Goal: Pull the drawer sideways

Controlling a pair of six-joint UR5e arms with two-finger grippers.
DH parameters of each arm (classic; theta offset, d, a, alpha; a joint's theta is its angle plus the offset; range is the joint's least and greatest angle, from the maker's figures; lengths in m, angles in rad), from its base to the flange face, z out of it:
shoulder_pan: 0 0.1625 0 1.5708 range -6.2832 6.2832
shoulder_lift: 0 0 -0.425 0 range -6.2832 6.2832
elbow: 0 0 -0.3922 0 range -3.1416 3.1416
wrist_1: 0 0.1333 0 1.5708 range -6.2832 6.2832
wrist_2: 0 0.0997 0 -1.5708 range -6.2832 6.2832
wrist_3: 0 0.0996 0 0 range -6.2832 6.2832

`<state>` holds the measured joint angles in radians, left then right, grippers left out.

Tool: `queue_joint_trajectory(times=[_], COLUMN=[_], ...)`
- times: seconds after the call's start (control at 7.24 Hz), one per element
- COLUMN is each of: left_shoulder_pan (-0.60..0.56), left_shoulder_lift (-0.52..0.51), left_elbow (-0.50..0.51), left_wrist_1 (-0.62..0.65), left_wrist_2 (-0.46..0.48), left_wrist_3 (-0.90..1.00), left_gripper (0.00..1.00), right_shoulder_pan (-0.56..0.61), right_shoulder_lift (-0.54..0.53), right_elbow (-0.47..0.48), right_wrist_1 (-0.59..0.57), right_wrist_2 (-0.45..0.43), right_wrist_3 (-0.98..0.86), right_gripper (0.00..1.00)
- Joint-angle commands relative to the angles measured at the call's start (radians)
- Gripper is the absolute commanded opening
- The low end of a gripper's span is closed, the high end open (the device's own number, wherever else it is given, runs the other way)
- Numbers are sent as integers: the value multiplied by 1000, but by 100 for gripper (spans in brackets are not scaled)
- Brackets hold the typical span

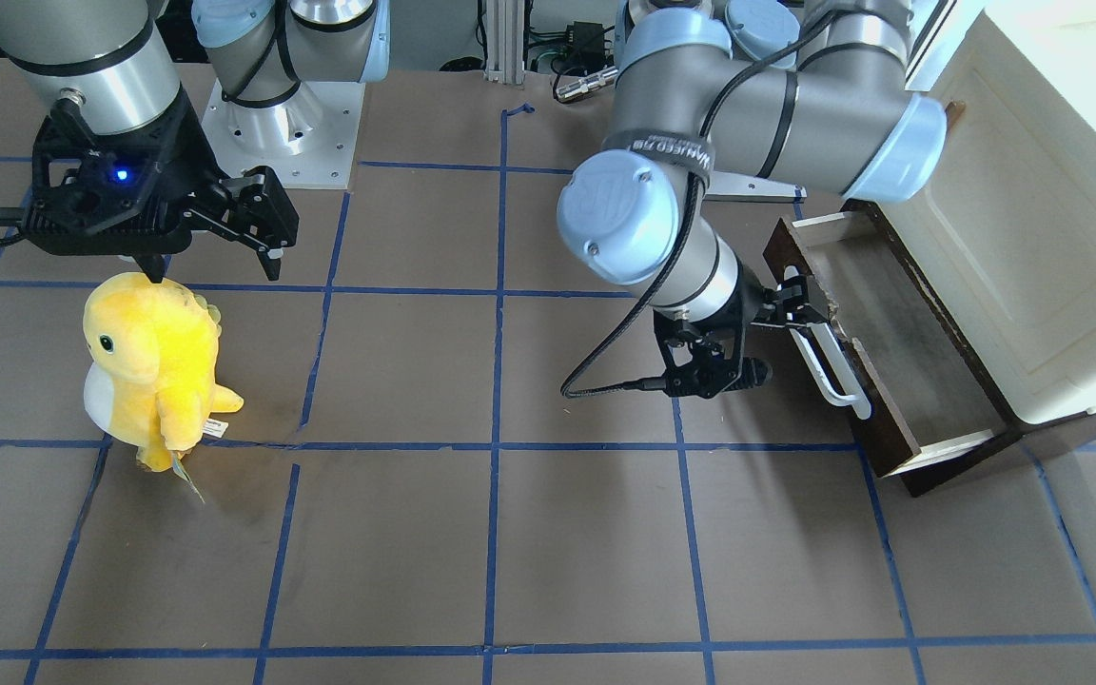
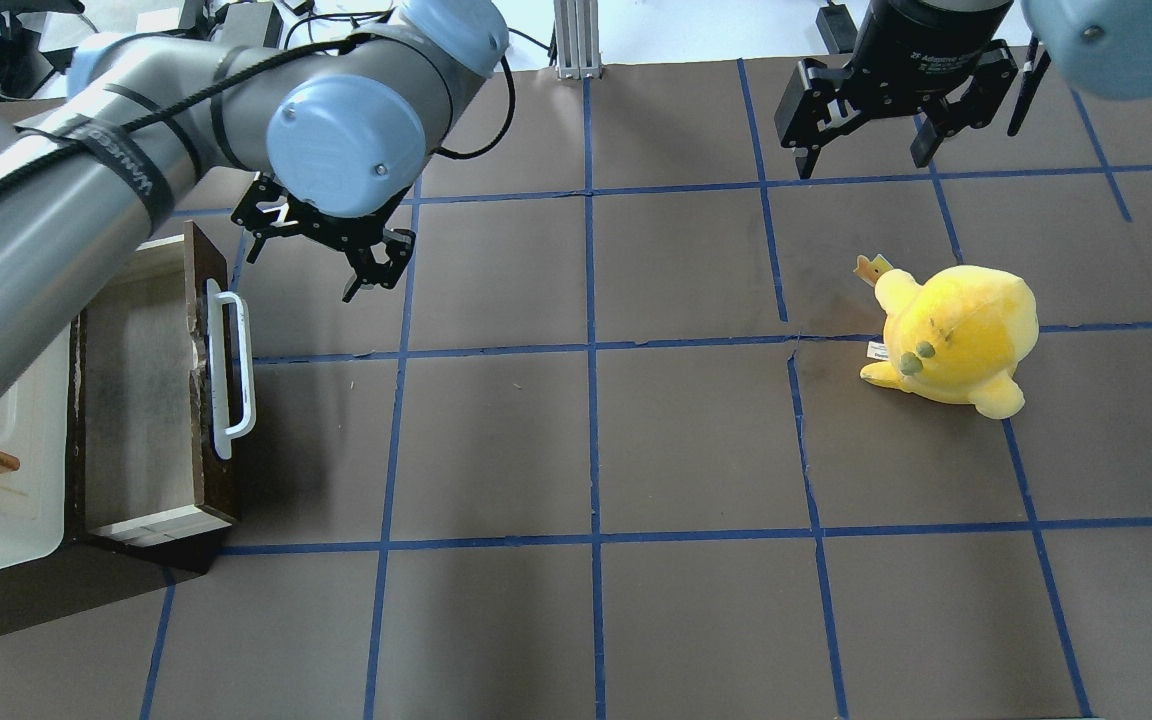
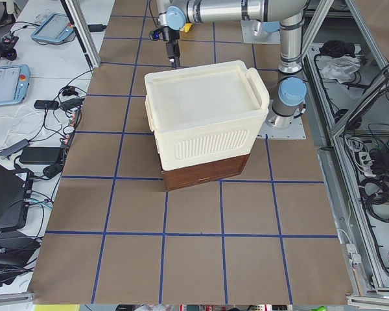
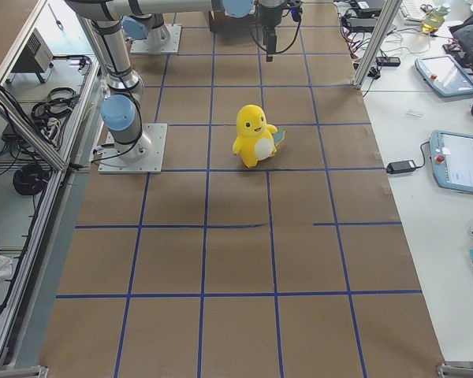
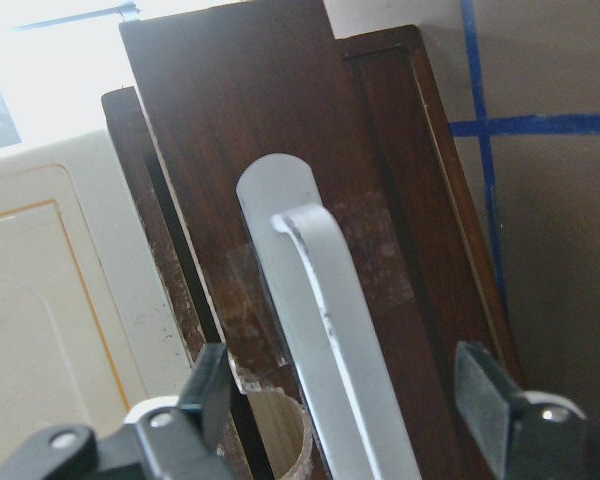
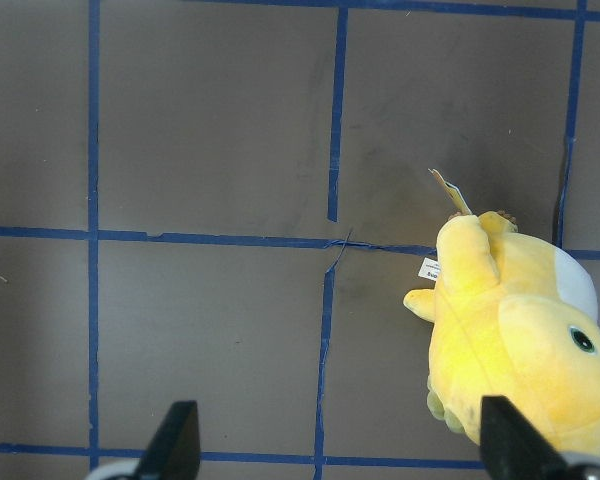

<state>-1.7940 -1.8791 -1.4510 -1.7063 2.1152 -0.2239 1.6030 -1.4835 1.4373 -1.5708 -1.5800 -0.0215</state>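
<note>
Left gripper (image 5: 348, 388), jaws wide, faces the handle (image 5: 318, 290) of the drawer (image 2: 141, 395) at 9 o'clock, probably backing away from it; right gripper (image 2: 861, 165) idles, wide too.

A robotics lab (teach pendants (image 4: 459, 161), tape-gridded table (image 2: 696, 450)).

Overhead, front share drawer (image 2: 141, 400); wrists seemingly close

Drawer handle (image 5: 323, 330) between spread claw (image 5: 348, 382)
</note>
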Motion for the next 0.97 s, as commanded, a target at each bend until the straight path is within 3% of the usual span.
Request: queue_joint_trajectory(times=[0.0,0.28,0.55,0.83], left_shoulder_pan=[54,108,149,200], left_shoulder_lift=[148,245,307,316], left_elbow=[29,15,-6,-46], left_wrist_1=[-4,-4,7,134], left_wrist_2=[-267,-398,-428,-477], left_wrist_3=[101,142,198,243], left_gripper=[96,95,95,95], right_shoulder_pan=[0,0,0,0], right_shoulder_lift=[0,0,0,0], right_elbow=[0,0,0,0], right_wrist_1=[0,0,0,0], right_wrist_2=[0,0,0,0], right_wrist_3=[0,-1,0,0], right_gripper=[100,100,100,100])
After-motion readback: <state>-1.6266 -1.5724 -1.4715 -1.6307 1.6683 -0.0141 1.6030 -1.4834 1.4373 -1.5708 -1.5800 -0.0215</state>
